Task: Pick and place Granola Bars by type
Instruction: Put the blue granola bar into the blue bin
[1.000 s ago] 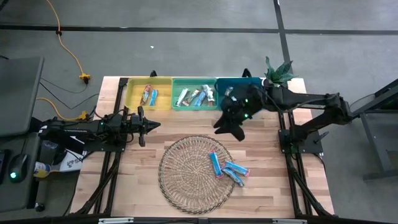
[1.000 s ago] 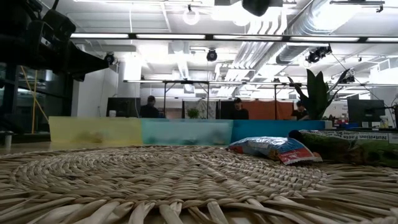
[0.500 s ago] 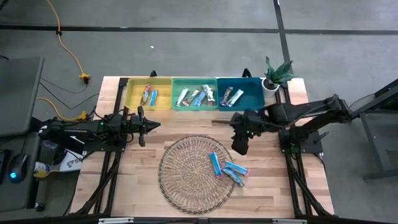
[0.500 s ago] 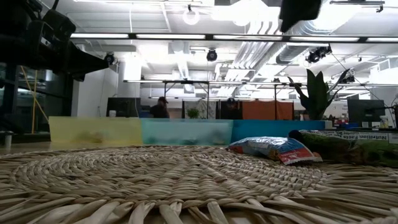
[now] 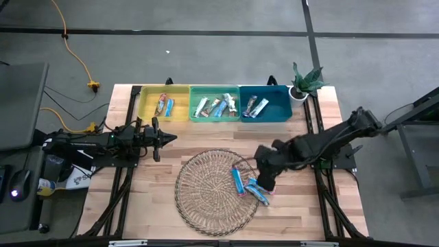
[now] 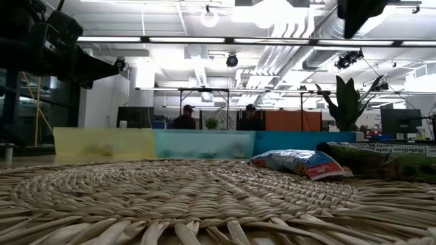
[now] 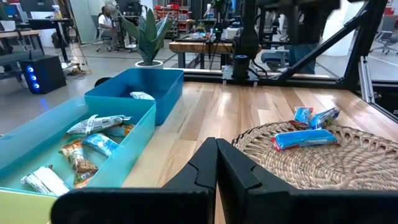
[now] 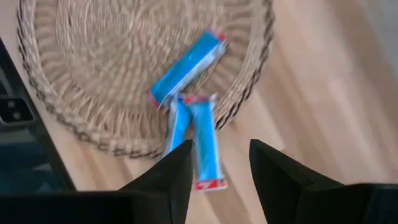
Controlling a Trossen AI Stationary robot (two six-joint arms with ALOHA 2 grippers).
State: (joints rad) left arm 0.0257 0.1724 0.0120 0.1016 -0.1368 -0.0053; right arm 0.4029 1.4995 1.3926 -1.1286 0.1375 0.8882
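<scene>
Three blue-wrapped granola bars (image 5: 248,185) lie flat in a cluster on the right part of the round woven mat (image 5: 206,195). The right wrist view shows them (image 8: 198,134) just beyond my fingers, and the low view shows them (image 6: 300,163) resting on the weave. My right gripper (image 5: 264,180) hangs open above that cluster (image 8: 221,165), high over the mat in the low view (image 6: 361,12), touching nothing. My left gripper (image 5: 162,139) waits shut (image 7: 216,163) over the table's left part. More bars lie in the three bins.
Along the far edge stand a yellow bin (image 5: 164,103), a green-teal bin (image 5: 214,104) and a blue bin (image 5: 264,103), each holding bars. A small potted plant (image 5: 306,79) stands at the far right corner. Bare wood shows between mat and bins. People sit in the room behind.
My right gripper has travelled from over the blue bin toward the table's near edge and down, ending above the blue bars on the mat. The bars on the mat have stayed where they were.
</scene>
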